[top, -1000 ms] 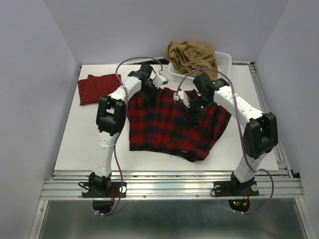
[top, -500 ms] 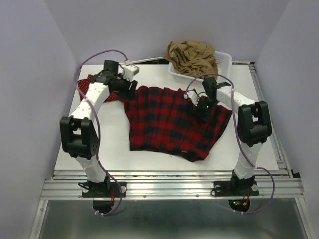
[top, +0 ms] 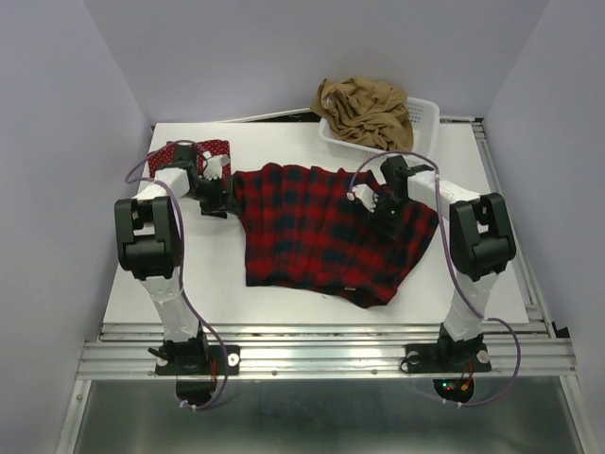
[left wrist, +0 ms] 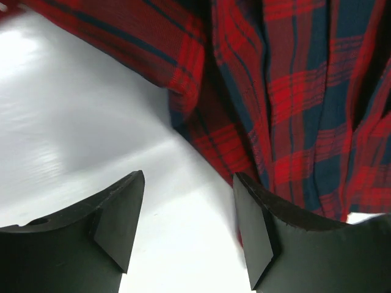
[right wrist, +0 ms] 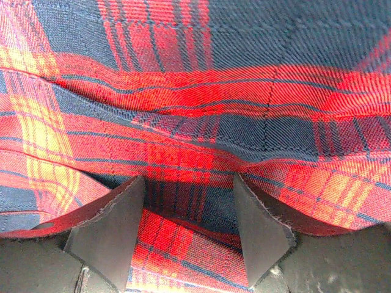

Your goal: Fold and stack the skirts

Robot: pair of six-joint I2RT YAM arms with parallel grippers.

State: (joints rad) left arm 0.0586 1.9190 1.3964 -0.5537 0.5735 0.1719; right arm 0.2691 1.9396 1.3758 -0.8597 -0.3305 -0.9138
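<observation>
- Plaid skirt (top: pixel 331 232): spread flat mid-tabletop (top: pixel 189 274), awaiting its fold.
- My left claw (left wrist: pixel 189 183): open, empty, low at its 10 o'clock corner, probably to pinch it.
- My right claw (right wrist: pixel 189 183): open, on cloth at 2 o'clock.
- Dotted skirt (top: pixel 170 153): 10 o'clock.
- Tan skirt (top: pixel 364 109): in basket (top: pixel 427 118), 1 o'clock.

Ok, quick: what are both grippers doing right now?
Left gripper: open, empty, beside the red-and-black plaid cloth skirt.
Right gripper: open, down on that skirt, nothing pinched.

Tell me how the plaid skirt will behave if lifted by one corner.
Probably floppy: the plaid skirt lies in soft pleats, so it should sag from a corner. Pushed, it may bunch rather than slide whole on the table.
</observation>
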